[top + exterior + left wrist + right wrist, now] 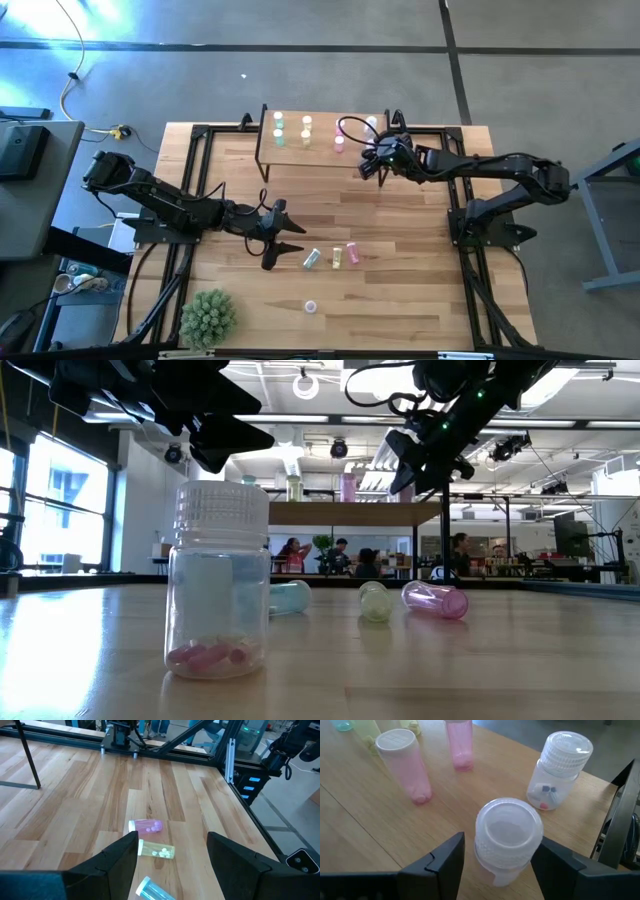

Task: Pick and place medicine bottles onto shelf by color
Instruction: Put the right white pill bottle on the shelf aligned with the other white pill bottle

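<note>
You see a surface of pale, smooth wood planks with a satin sheen. The shelf looks like light wood on thin black metal legs. The medicine bottles are translucent, glossy plastic with ribbed caps. Beside them, the fingers appear matt black, probably plastic.

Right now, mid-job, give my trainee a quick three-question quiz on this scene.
1. True or false: the right end effector is over the shelf.
2. How many bottles lie on their sides just ahead of the left end effector?
3. The clear bottle nearest the plant ball is: A) upright, B) lying down, C) on the shelf.

Key: 1 true; 2 three, namely blue, yellow and pink; 3 A.
</note>
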Controlling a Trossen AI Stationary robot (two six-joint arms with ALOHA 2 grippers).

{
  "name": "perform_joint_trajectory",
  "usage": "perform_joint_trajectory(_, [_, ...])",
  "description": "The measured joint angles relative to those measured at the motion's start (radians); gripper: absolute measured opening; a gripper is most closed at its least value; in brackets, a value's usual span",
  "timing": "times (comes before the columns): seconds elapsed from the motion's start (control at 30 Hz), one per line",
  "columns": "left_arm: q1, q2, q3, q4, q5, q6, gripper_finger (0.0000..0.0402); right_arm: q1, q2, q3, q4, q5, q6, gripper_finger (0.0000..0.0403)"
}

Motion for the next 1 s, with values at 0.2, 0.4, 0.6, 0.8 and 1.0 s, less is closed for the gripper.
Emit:
perform_joint_trajectory(0.2, [0.000,0.000,0.000,0.000,0.000,0.000,0.0225,-0.001,-0.037,-0.002,-0.014,-0.001,0.000,0.0206])
perform_joint_trajectory(0.4, [0.000,0.000,0.000,-0.001,0.000,0.000,0.0225,-0.001,-0.077,-0.002,-0.021,-0.001,0.006,0.0206])
perform_joint_trajectory(0.6, [0.000,0.000,0.000,-0.001,0.000,0.000,0.0225,0.000,-0.134,-0.002,-0.018,-0.002,-0.003,0.0206])
perform_joint_trajectory(0.8, [0.000,0.000,0.000,-0.001,0.000,0.000,0.0225,0.000,-0.218,-0.002,-0.015,-0.092,-0.041,0.0206])
perform_joint_trajectory(1.0, [0.000,0.000,0.000,-0.001,0.000,0.000,0.0225,0.000,-0.246,-0.001,-0.024,-0.286,-0.182,0.0206])
